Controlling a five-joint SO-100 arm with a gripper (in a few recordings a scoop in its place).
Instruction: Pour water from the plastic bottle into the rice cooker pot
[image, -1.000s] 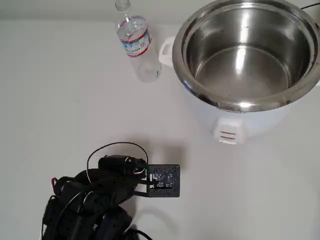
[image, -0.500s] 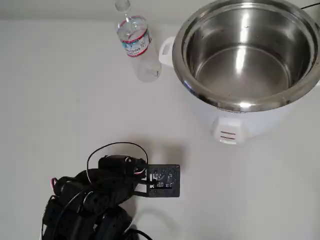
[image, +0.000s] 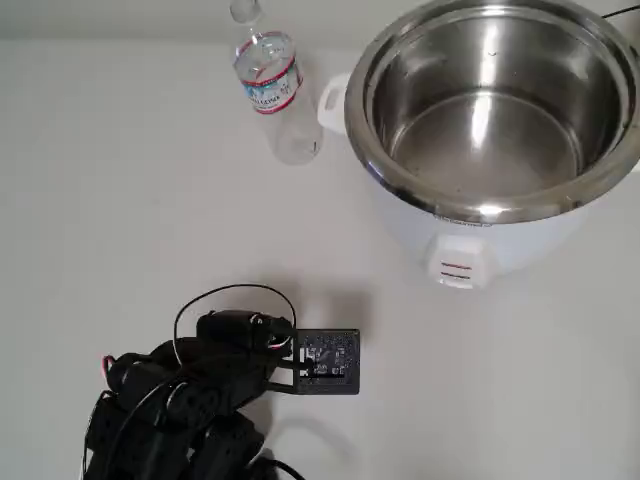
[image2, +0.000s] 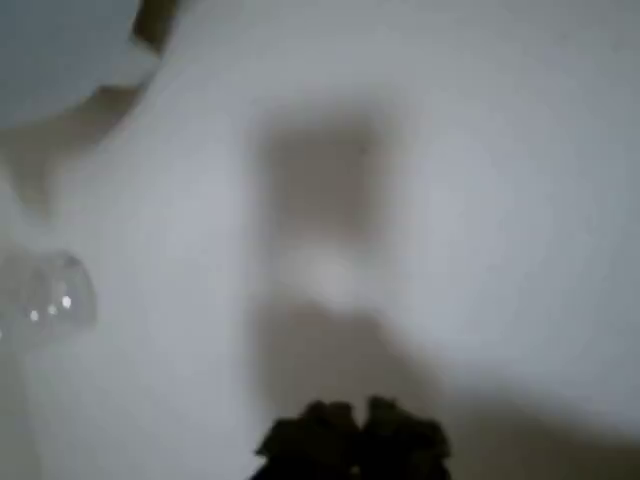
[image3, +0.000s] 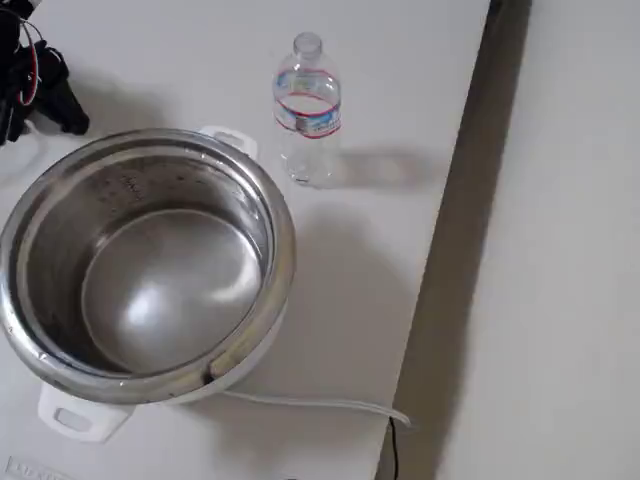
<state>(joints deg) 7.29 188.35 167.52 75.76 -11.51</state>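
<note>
The plastic bottle (image: 270, 85) stands upright near the table's far edge in the overhead view, uncapped, clear and ribbed, with a red, white and blue label. Just right of it sits the shiny steel rice cooker pot (image: 490, 110), seated in its white body and holding nothing I can make out. In the fixed view the bottle (image3: 308, 110) stands behind and right of the pot (image3: 150, 260). My arm (image: 200, 390) lies folded at the bottom left, far from both. In the blurred wrist view my gripper (image2: 350, 445) shows dark fingertips pressed together, holding nothing.
The white cooker body (image: 470, 250) has a side handle (image: 332, 100) pointing toward the bottle. In the fixed view the table edge (image3: 450, 250) runs down the right side, and a white cable (image3: 310, 403) trails from the cooker. Bare white tabletop lies between arm and bottle.
</note>
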